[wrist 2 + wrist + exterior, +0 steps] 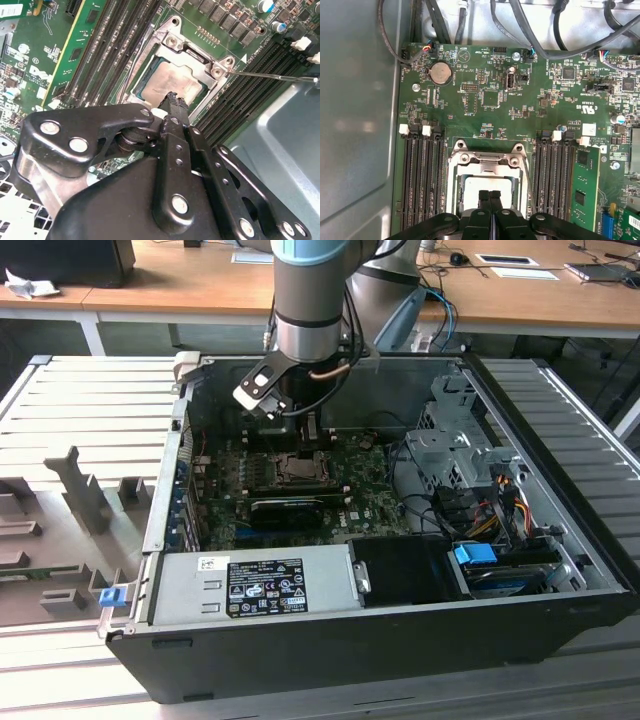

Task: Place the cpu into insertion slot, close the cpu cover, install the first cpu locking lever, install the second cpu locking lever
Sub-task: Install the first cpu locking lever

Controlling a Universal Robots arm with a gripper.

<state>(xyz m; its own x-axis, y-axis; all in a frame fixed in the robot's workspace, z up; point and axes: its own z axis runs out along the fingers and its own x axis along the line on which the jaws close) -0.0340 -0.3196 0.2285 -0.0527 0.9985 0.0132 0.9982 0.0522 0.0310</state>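
My gripper (308,445) reaches down into the open computer case, over the insertion slot (298,468) on the green board. In both wrist views its black fingers are pressed together with nothing between them. The fingertips (174,100) hover over the near edge of the cpu (175,80), whose pale metal face lies inside the slot. The silvery cpu cover (195,57) lies down around the chip and frames it (487,161). Whether the tips touch the chip, I cannot tell. A thin wire locking lever (272,76) sticks out sideways from a socket corner; another slants beside the socket (530,187).
Black memory slots (422,180) flank the socket on both sides, and a green card (582,185) stands beyond one bank. A long black ribbed card (285,508), the power supply (250,585), a drive cage (450,440) and cables (530,30) crowd the case. Its grey wall (355,125) is close.
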